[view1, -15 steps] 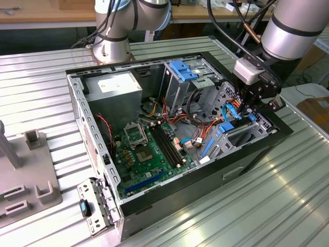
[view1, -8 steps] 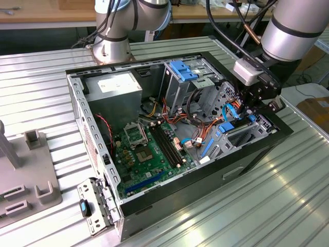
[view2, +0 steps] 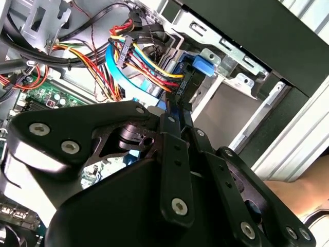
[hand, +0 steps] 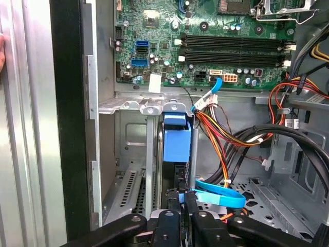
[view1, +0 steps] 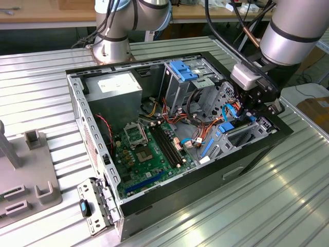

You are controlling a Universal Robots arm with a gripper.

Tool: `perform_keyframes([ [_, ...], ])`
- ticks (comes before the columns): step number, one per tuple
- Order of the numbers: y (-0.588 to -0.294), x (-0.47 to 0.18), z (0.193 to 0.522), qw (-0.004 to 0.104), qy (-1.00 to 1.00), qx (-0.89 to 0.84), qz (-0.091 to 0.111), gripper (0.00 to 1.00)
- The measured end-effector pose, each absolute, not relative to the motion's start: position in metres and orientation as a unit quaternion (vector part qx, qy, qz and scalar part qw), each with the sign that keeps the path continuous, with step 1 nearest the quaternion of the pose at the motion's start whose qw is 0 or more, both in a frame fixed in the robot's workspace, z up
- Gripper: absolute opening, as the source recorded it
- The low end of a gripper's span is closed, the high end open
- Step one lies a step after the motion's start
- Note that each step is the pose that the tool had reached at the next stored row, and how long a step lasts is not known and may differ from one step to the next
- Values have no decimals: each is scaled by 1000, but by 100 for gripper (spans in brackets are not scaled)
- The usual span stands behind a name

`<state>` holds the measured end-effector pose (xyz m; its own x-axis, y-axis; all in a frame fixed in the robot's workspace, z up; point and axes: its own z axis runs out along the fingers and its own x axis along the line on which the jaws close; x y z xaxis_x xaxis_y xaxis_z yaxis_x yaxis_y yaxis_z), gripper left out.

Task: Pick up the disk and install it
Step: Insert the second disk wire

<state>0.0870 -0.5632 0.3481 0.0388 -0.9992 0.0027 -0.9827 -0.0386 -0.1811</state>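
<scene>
The disk (view1: 226, 128), dark grey with a bright blue carrier, stands on edge in the lower bay of the open computer case (view1: 257, 154), at the exterior view's right. My gripper (view1: 252, 110) reaches down into that corner of the case from above. In the first wrist view the black fingertips (hand: 169, 206) are pressed together on the dark edge of the disk (hand: 177, 146), which sits between silver bay rails. The second wrist view has the gripper (view2: 174, 116) shut on the thin dark edge of the disk (view2: 202, 67), close to a cable plug.
Bundled red, yellow and orange wires (hand: 226, 139) and a blue flat cable (hand: 218, 195) crowd the bay beside the disk. A silver drive cage with a fixed blue bracket (view1: 183, 70) stands behind. The green motherboard (view1: 149, 149) lies mid-case. A grey fixture (view1: 25, 175) sits on the ribbed table.
</scene>
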Motion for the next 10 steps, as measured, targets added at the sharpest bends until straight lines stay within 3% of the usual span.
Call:
perform_keyframes([
  [3, -563, 86, 348, 69, 692, -716, -60, 16],
  [10, -563, 86, 347, 67, 711, -697, -62, 16],
])
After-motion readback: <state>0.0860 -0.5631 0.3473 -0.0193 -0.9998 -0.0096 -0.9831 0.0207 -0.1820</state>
